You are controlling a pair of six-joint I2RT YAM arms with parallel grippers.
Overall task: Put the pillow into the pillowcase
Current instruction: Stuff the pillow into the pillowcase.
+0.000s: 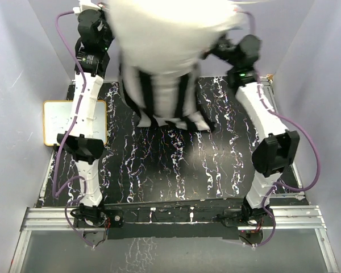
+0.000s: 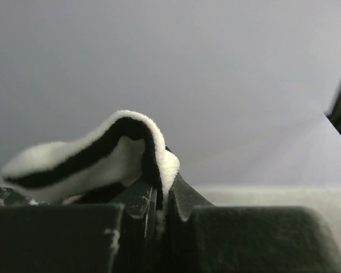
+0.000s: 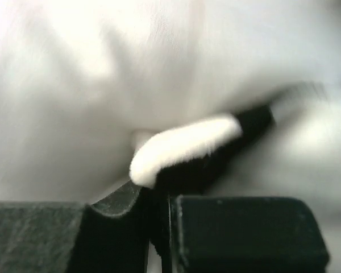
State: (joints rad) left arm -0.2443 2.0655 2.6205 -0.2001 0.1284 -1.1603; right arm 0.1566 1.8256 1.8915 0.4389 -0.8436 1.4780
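At the far left edge of the black, white-veined table (image 1: 159,170), a small whiteboard (image 1: 74,122) with a yellow rim is seen lying flat. Faint marks are visible on it, but they are too small to be read.

The left arm is raised at the far left. In its wrist view the left pincer (image 2: 165,193) is seen closed tight on a folded edge of the pillowcase (image 2: 85,156), and a black stripe between white bands is shown curling over the fingers.

In the top view the striped pillowcase (image 1: 165,96) is held up between the two arms, at the far middle of the table. Its lower end is seen hanging in the air above the table. The plain white pillow (image 1: 170,34) is seen bulging above the sleeve's upper end, blurred. How far it reaches into the pillowcase cannot be told.

The right arm is raised at the far right. The right pincer (image 3: 159,205) is seen clamped narrow on another edge of the pillowcase (image 3: 182,142), white with black beneath. The pillow (image 3: 102,68) fills the wrist view just behind that edge.
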